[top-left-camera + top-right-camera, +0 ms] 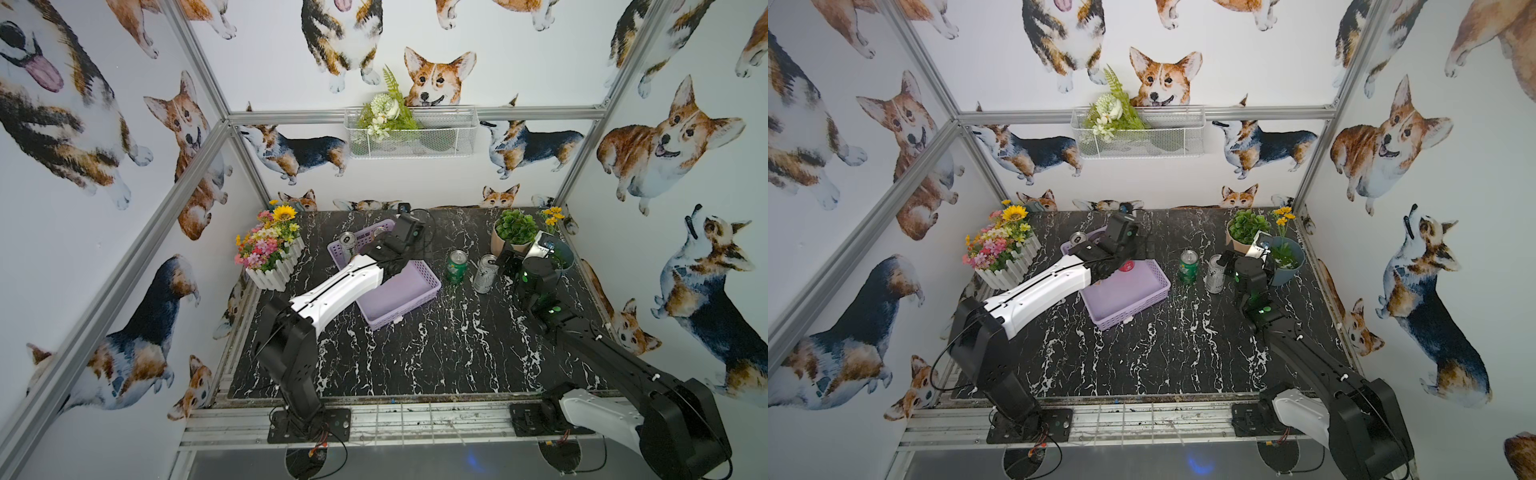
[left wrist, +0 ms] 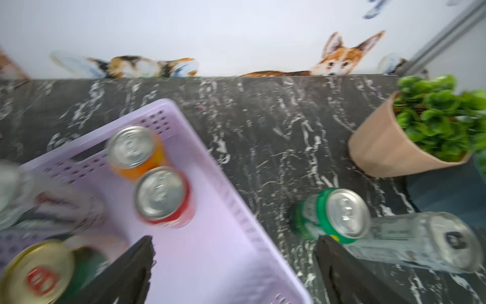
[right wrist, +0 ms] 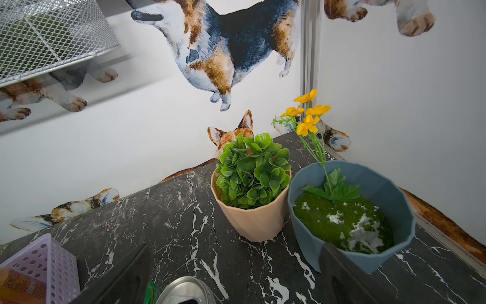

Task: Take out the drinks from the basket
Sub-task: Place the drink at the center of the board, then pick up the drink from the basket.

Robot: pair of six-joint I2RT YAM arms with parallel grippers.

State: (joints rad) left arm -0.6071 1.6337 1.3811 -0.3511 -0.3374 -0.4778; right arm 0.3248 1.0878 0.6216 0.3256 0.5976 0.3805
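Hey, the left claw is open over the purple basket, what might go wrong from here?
1. The orange can and red can stand nearly touching in the basket; a finger of the left claw pushed between them might tip one.
2. The green can and silver can stand close together on the table, right by the open right claw; a sideways move might knock them over.

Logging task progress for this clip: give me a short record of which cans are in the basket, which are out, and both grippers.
Basket: lavender, on the table
Inside it: orange can, red can, gold-lidded green can, tall silver can
Out on table: second green can, second silver can, both upright
Left gripper: open, empty, over basket
Right gripper: open, empty, by second silver can
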